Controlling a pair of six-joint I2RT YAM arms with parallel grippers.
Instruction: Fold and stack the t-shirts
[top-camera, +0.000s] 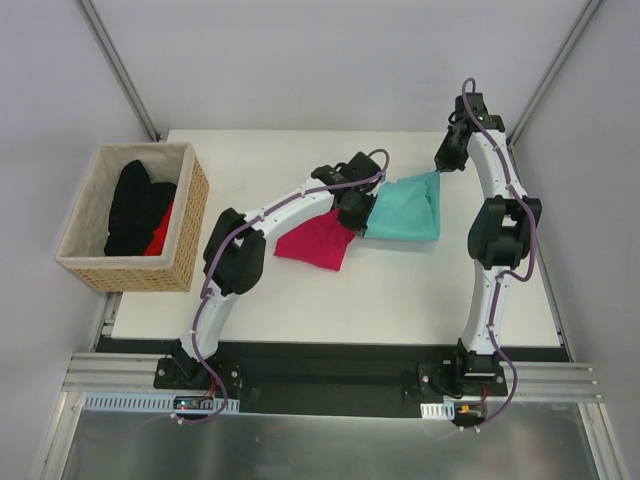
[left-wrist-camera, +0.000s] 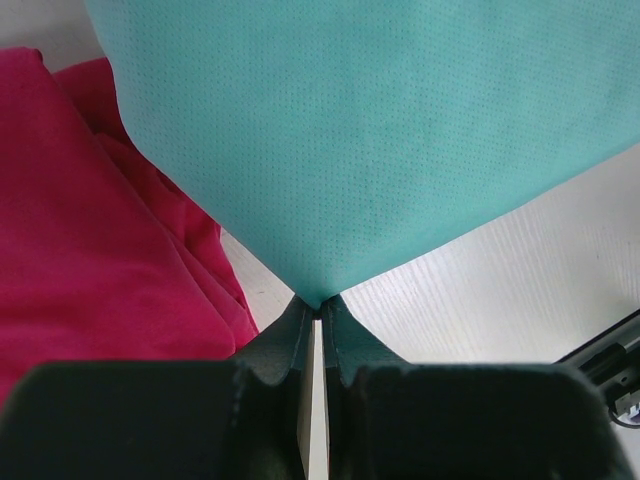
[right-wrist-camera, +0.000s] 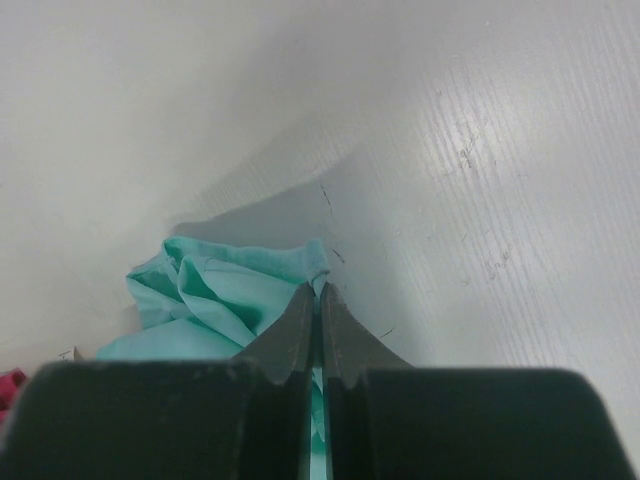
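- Left gripper (left-wrist-camera: 318, 305): fingers pressed together on one pointed corner of the teal t-shirt (left-wrist-camera: 350, 130) — cloth fanned out wide directly ahead of the tips.
- Right gripper (right-wrist-camera: 320, 295): fingers likewise closed, pinching another corner of the same shirt; bunched folds seen just left of and below the tips in the right wrist view, bare table (right-wrist-camera: 500, 150) ahead and to the right of them.
- Teal t-shirt: held at two corners, spread between the two grippers; from above, the right gripper at its far right corner, the left gripper at its left edge.
- Pink t-shirt (left-wrist-camera: 90, 230): lying mostly flat on the table just left of the left gripper's fingers, its folds running under the edge of the teal cloth; from above, on the near side of the left gripper, partly covered by that arm.
- Wicker basket (top-camera: 193, 215): set well apart to the left of the left gripper, at the table's left edge — a black garment (top-camera: 130, 205) and a red cloth (top-camera: 160, 235) inside.
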